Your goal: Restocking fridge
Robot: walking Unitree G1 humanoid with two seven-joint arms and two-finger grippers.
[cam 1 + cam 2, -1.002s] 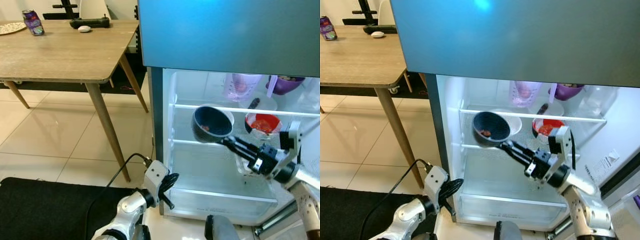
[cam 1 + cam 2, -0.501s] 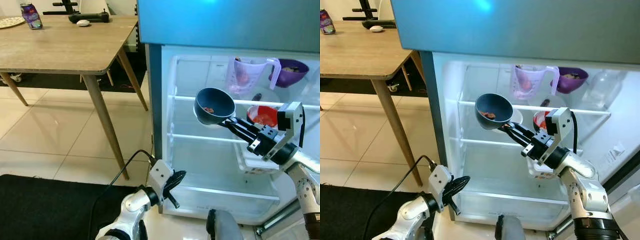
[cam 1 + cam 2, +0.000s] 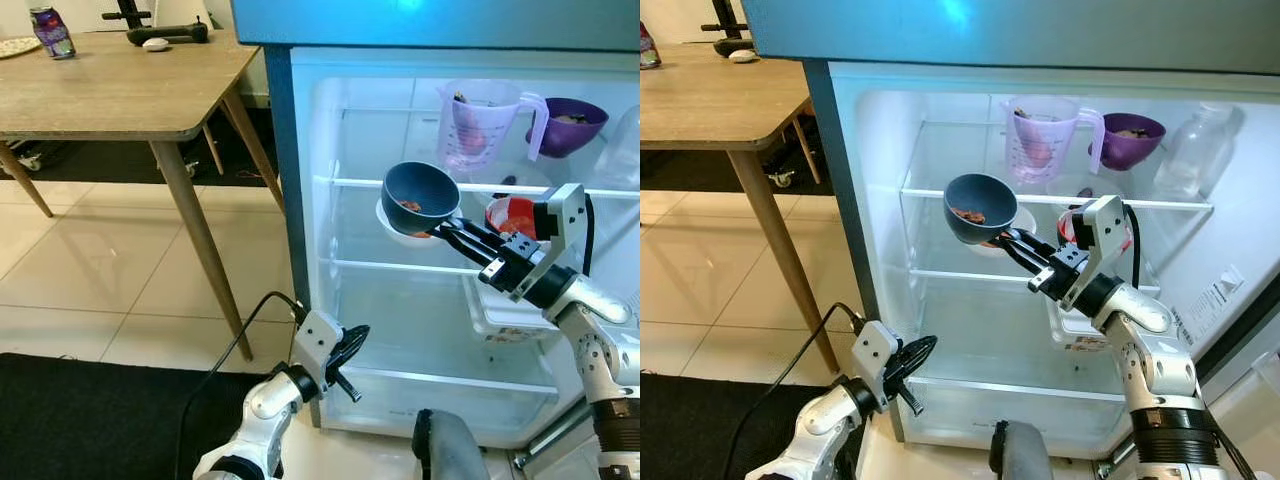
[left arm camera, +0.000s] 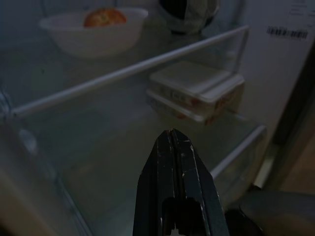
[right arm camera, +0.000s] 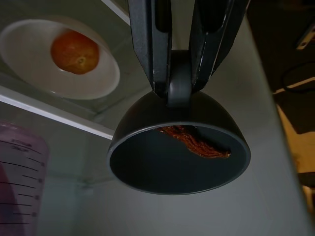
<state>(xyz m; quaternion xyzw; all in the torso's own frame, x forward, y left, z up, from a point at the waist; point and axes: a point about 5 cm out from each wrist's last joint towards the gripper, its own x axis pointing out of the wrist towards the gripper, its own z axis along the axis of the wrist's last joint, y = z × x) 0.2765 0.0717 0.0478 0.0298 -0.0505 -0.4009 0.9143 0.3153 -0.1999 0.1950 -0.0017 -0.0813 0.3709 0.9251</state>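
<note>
One dark bowl (image 3: 420, 199) hangs clamped by its handle in our right gripper (image 3: 447, 229), just outside the fridge's upper shelf; our left gripper (image 4: 173, 140) idles, fingers pressed together.

Dark blue bowl (image 3: 420, 198) up in front of the open fridge (image 3: 300, 200), tilted, reddish-brown food inside, its stub handle pinched by the right gripper (image 3: 452, 229), level with the upper glass shelf (image 3: 940, 194)
</note>
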